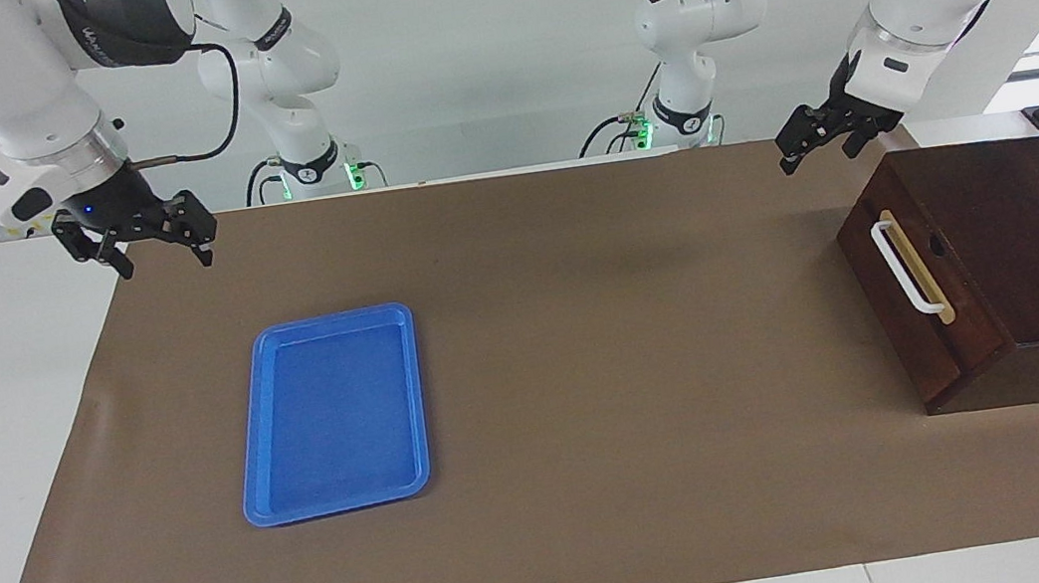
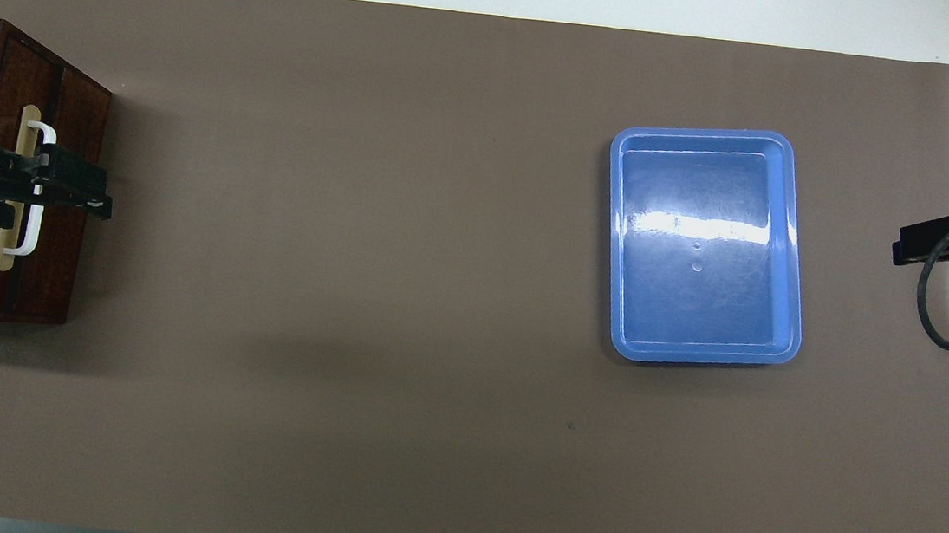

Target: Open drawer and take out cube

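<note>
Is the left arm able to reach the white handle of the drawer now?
Probably yes. The left gripper hangs above the mat beside the closed drawer, and nothing lies between it and the white handle.

Drawer [image 1: 922,299] at left arm's end, tray [image 1: 332,411] toward right's.

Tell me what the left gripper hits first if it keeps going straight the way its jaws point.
Probably the drawer. The left gripper hangs above the mat in front of the drawer, pointing down and forward; the line likely ends near the white handle. Depth is uncertain.
</note>
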Motion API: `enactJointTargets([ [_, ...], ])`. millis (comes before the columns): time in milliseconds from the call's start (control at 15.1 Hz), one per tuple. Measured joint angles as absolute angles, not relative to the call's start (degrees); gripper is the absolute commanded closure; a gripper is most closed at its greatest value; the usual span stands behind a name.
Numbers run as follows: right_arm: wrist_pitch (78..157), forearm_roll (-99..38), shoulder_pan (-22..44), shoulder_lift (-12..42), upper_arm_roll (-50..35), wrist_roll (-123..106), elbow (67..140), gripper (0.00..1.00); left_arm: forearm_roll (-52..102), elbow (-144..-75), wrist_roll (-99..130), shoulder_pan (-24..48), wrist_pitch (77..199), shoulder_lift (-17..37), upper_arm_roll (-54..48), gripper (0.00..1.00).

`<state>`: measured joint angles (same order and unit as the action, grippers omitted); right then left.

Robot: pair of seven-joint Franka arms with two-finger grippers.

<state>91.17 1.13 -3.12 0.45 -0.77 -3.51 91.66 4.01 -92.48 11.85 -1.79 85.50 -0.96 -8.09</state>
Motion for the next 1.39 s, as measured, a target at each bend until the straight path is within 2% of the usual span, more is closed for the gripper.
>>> enactJointTargets([
  [531,91.2,1.1,-3.1,0.5,-0.8,-3.6,91.7,0.0,4.0,-92.5,11.9,-1.4,85.8,-1.0,-8.6,0.0],
  [730,91.2,1.1,-3.1,0.5,-0.8,-3.6,91.7,0.0,2.6,-93.5,13.1,-0.9,89.9,-0.9,-8.6,0.0],
  [996,91.2,1.1,-3.1,0.5,-0.8,-3.6,91.7,0.0,-6.6,-98.6,11.7,-0.1,99.5,0.3,-8.8,0.0],
  [1394,91.1,1.1,-3.1,0.5,-0.8,-3.6,91.7,0.0,-24.7,-106.8,11.4,2.2,112.7,6.4,-8.9,0.0],
])
